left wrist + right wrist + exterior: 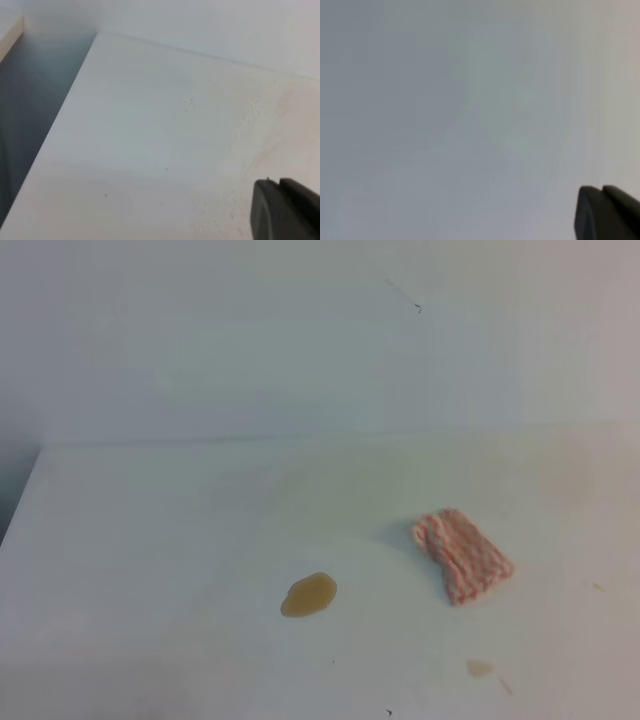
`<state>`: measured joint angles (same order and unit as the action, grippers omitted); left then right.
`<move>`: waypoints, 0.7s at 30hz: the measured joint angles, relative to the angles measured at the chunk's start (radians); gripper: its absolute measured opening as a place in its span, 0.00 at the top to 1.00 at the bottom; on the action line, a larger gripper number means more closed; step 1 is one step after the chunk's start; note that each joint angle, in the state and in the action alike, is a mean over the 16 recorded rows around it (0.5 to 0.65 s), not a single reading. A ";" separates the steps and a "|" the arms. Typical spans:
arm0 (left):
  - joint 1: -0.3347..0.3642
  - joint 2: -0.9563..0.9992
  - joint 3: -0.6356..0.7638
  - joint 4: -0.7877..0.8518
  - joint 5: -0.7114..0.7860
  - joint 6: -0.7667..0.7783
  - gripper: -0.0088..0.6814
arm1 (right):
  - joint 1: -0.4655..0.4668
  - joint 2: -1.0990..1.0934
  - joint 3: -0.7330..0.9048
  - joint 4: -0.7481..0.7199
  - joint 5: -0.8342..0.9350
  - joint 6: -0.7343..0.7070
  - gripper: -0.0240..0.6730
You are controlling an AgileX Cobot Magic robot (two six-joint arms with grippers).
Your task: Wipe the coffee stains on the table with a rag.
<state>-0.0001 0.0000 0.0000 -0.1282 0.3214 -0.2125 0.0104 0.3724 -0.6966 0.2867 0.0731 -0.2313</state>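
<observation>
Arms unseen overhead; right end effector [607, 212] cropped, pressed together; left [285, 210] unclear.

Rag [461, 555] lying on the table [150, 540]; main coffee stain [308, 594] to its left and nearer, small stain [479, 668] in front.

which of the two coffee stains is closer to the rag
The small faint spot, just below the rag near the table's front edge. The big oval blob lies farther off, to the rag's left.
</observation>
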 joint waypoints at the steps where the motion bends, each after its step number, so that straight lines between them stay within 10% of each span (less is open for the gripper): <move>1: 0.000 0.000 0.000 0.000 0.001 0.000 0.99 | 0.000 0.038 -0.039 0.003 0.057 -0.002 0.97; 21: 0.005 0.000 0.000 0.000 0.001 0.000 0.99 | 0.000 0.546 -0.394 0.396 0.589 -0.299 0.96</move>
<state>0.0047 0.0000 0.0000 -0.1282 0.3224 -0.2126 0.0104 0.9179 -1.0902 0.6828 0.6625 -0.5299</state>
